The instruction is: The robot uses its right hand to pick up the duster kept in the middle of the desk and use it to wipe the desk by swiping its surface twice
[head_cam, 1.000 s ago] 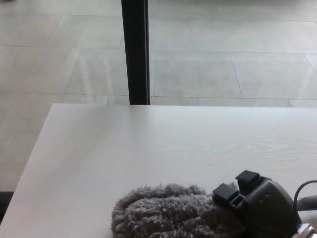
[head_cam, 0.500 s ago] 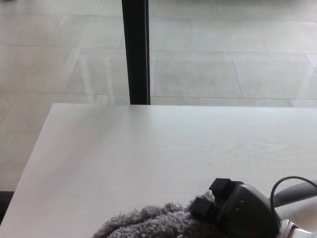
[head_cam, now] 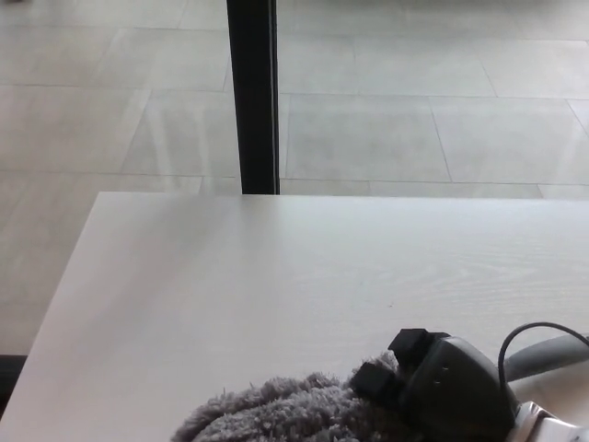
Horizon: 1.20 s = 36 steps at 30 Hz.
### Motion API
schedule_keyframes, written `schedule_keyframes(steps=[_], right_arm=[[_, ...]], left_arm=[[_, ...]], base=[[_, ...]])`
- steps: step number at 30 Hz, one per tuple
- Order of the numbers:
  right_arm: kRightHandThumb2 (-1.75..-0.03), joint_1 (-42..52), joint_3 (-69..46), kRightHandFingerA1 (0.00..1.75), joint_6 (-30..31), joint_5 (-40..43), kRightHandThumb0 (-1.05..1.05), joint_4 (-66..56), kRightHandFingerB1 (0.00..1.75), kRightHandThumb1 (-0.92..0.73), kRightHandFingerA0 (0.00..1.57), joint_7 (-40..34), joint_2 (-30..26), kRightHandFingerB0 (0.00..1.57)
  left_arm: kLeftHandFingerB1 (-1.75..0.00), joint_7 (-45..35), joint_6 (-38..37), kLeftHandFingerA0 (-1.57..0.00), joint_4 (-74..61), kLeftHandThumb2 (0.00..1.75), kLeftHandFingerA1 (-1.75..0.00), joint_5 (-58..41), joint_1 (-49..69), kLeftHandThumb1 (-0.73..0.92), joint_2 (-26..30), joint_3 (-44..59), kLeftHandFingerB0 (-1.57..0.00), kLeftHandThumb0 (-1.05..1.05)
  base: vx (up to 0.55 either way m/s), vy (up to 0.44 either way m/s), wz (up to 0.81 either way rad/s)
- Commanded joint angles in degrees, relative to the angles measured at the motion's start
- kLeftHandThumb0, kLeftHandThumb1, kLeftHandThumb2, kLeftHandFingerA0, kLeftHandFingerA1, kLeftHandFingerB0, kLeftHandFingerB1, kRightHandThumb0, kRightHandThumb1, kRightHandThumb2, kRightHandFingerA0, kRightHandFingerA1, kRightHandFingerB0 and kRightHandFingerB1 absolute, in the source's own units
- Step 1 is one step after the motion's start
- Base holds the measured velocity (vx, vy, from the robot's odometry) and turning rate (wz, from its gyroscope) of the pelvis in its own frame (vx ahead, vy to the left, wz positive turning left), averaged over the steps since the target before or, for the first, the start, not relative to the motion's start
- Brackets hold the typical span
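Now the fluffy grey microfibre duster (head_cam: pixel 276 412) lies low on the pale wood-grain desk (head_cam: pixel 276 276), spreading out to the left of the robot's black right hand (head_cam: pixel 442 391), which is clamped onto its near end with the thick fingers (head_cam: pixel 391 364) wrapped into the pile. Compared with a second ago, duster and hand have slid down toward the robot's edge of the desk and somewhat leftward, so less of the fluff shows above the bottom edge; over the last half second the change is only slight, with the hand nearly where it was. I judge this to mean a swipe toward the robot is ending or pausing, with the duster pressed flat on the surface rather than lifted. How many swipes are done cannot be told from this. Behind the hand, a dark cable (head_cam: pixel 525 333) loops over the wrist. Far beyond the hand, a black vertical post (head_cam: pixel 253 92) stands at the desk's far edge against the grey tiled floor (head_cam: pixel 414 110). The left hand does not show.
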Motion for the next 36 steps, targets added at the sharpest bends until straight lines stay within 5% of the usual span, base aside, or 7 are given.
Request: schedule_keyframes(steps=[1,9,11,13,18,20,36], right_arm=[[-0.91,3.68,-8.82,1.38,8.54,7.36,-0.40,8.05,0.90,-0.47,1.21,10.74,3.89,0.78],[-0.61,1.14,-24.34,1.66,11.83,16.06,-0.27,18.25,0.66,-0.60,0.90,12.79,3.37,0.82],[-0.86,0.06,-25.63,1.34,13.99,15.06,-0.27,19.95,0.87,-0.43,1.18,11.88,2.36,0.81],[-0.60,-0.82,-28.32,1.75,14.13,15.80,-0.17,21.06,1.51,-0.63,0.82,13.63,0.96,0.67],[-0.62,-1.28,-32.15,1.70,16.55,15.73,-0.33,24.04,0.98,-0.65,0.88,15.65,-4.60,0.88],[-0.93,-0.97,-32.59,1.34,18.24,15.46,-0.34,24.88,1.08,-0.52,1.15,16.88,-5.70,0.80],[-0.59,4.00,-37.00,1.67,23.90,18.48,-0.39,26.45,1.06,-0.65,0.84,20.25,-13.07,0.82]], left_arm=[[-0.53,-0.75,-1.02,-0.72,-0.30,0.60,-0.64,-0.98,0.87,0.65,0.06,0.27,-0.62,-0.50],[-0.48,1.24,-7.53,-0.80,-0.73,0.62,-0.57,-0.31,2.78,0.73,-1.19,0.17,-0.64,-0.46],[-0.50,1.10,-7.63,-0.79,-1.28,0.62,-0.58,-0.80,3.02,0.71,-1.46,0.48,-0.66,-0.47],[-0.48,0.78,-7.40,-0.76,-1.24,0.61,-0.56,0.16,3.20,0.68,-1.21,-0.54,-0.63,-0.52],[-0.53,-1.37,-4.32,-0.75,-0.41,0.59,-0.64,-1.82,2.69,0.65,-1.05,0.97,-0.63,-0.54],[-0.51,-1.39,-3.90,-0.73,-0.44,0.60,-0.64,-1.72,2.85,0.68,-0.77,1.01,-0.59,-0.52],[-0.48,-2.16,-1.89,-0.71,-0.24,0.60,-0.60,-2.26,3.61,0.65,-0.26,1.44,-0.58,-0.49]], base=[[0.00,0.000,0.00],[0.00,0.000,0.00],[0.00,0.000,0.00],[0.00,0.000,0.00],[0.00,0.000,0.00],[0.00,0.000,0.00],[0.00,0.000,0.00]])
